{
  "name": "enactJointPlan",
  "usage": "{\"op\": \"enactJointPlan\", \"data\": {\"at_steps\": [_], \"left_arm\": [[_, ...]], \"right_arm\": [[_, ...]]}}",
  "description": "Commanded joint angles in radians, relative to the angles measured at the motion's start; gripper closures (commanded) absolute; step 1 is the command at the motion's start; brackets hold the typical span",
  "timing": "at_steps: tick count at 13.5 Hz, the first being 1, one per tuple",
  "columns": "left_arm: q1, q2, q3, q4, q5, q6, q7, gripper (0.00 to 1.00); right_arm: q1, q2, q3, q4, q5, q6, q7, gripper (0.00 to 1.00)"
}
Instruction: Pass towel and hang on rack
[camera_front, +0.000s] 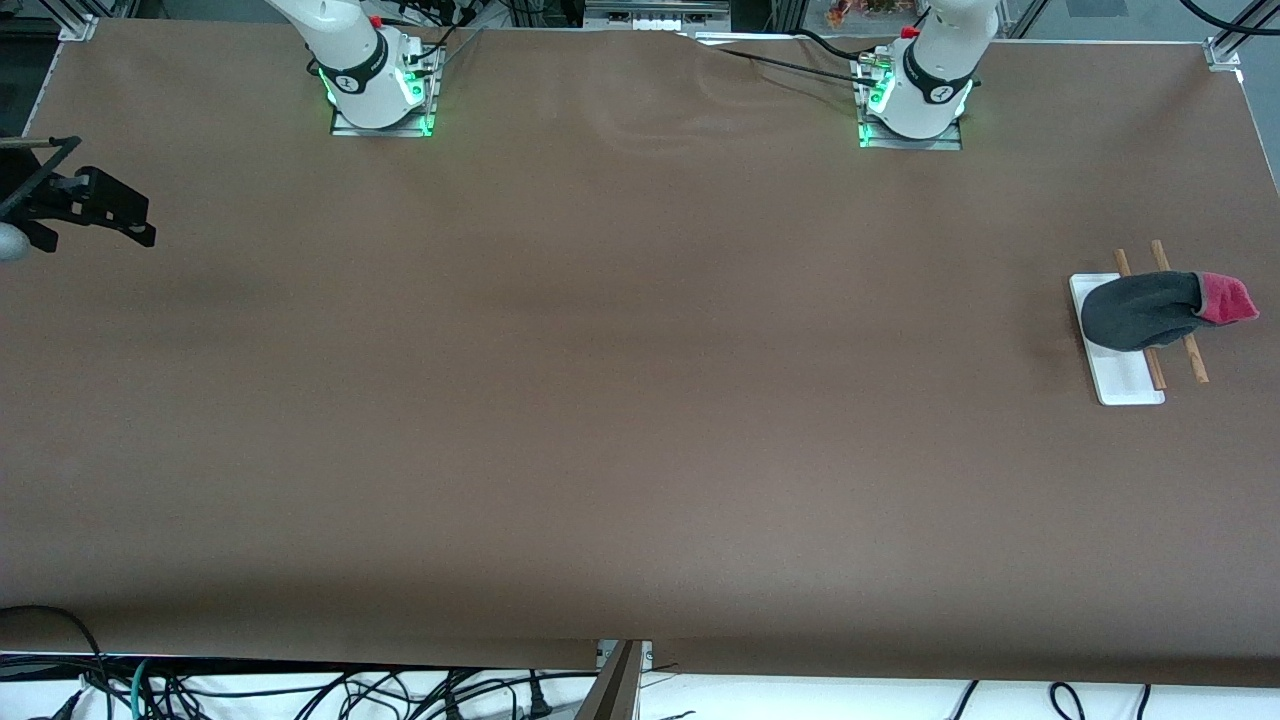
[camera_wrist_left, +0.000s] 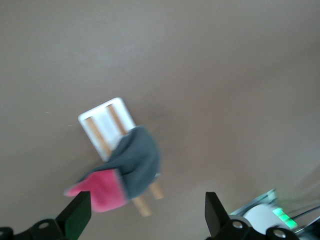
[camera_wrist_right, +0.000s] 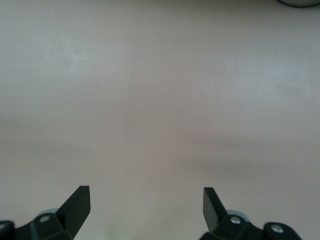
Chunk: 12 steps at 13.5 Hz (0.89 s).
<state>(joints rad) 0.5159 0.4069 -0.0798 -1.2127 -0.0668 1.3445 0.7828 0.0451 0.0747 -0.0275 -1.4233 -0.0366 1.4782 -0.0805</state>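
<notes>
**Two rods, one towel: the cloth is up on the rack**

Two wooden rods carry the load, and the towel (camera_front: 1150, 308) lies draped across both of them, grey side up, its pink-red corner spilling past the rack (camera_front: 1120, 385) toward the left arm's end of the table. That looks like the finished pose: the cloth sits on the rods above the white base rather than on the tabletop (camera_front: 620, 400), so the hanging step appears done.

Up over the rack hangs the left gripper (camera_wrist_left: 145, 212), fingers spread wide with nothing between them, the towel lying free below. The right gripper (camera_wrist_right: 145, 207) is well apart from the rack, over bare tabletop at the right arm's end, fingers likewise spread and empty; that arm waits.

The front camera places the rack on the table but shows only the arms' bases, and the right gripper at its edge. The left wrist camera fills that gap: rods, base and cloth straight beneath its fingers. The right wrist camera offers only brown surface.
</notes>
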Motion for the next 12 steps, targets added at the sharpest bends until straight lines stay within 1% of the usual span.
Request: {"op": "enactJointPlan", "data": {"at_steps": [1, 3, 4, 5, 6, 7, 8, 9, 10, 11, 12], "left_arm": [[-0.135, -0.066, 0.011, -0.021, 0.027, -0.036, -0.236, 0.0], [-0.285, -0.109, 0.028, -0.047, 0.036, -0.028, -0.42, 0.0], [-0.319, -0.129, 0.025, -0.066, 0.041, -0.009, -0.529, 0.0], [-0.361, -0.185, 0.022, -0.127, 0.042, 0.048, -0.631, 0.0], [-0.408, -0.25, 0.022, -0.222, 0.041, 0.109, -0.711, 0.0], [-0.428, -0.32, 0.023, -0.313, 0.041, 0.189, -0.762, 0.0], [-0.48, -0.385, 0.038, -0.402, 0.042, 0.279, -0.777, 0.0], [-0.531, -0.437, 0.076, -0.463, 0.073, 0.336, -0.777, 0.0], [-0.565, -0.46, 0.089, -0.481, 0.106, 0.343, -0.777, 0.0], [-0.591, -0.468, 0.094, -0.479, 0.114, 0.334, -0.781, 0.0], [-0.59, -0.468, 0.092, -0.476, 0.108, 0.329, -0.784, 0.0]], "right_arm": [[-0.014, -0.024, 0.012, -0.022, 0.015, -0.01, -0.011, 0.0], [-0.014, -0.024, 0.014, -0.023, 0.014, -0.016, -0.01, 0.0], [-0.014, -0.024, 0.014, -0.023, 0.014, -0.018, -0.008, 0.0], [-0.014, -0.027, 0.015, -0.023, 0.015, -0.018, -0.004, 0.0], [-0.016, -0.029, 0.012, -0.023, 0.015, -0.018, 0.001, 0.0], [-0.027, -0.029, 0.011, -0.023, 0.014, -0.018, -0.005, 0.0], [-0.033, -0.033, 0.012, -0.023, 0.007, -0.018, -0.005, 0.0], [-0.033, -0.035, 0.015, -0.023, 0.001, -0.019, -0.005, 0.0], [-0.034, -0.035, 0.015, -0.023, 0.001, -0.019, -0.005, 0.0], [-0.034, -0.033, 0.015, -0.023, 0.001, -0.019, -0.004, 0.0], [-0.034, -0.033, 0.017, -0.023, 0.001, -0.021, -0.004, 0.0]]}}
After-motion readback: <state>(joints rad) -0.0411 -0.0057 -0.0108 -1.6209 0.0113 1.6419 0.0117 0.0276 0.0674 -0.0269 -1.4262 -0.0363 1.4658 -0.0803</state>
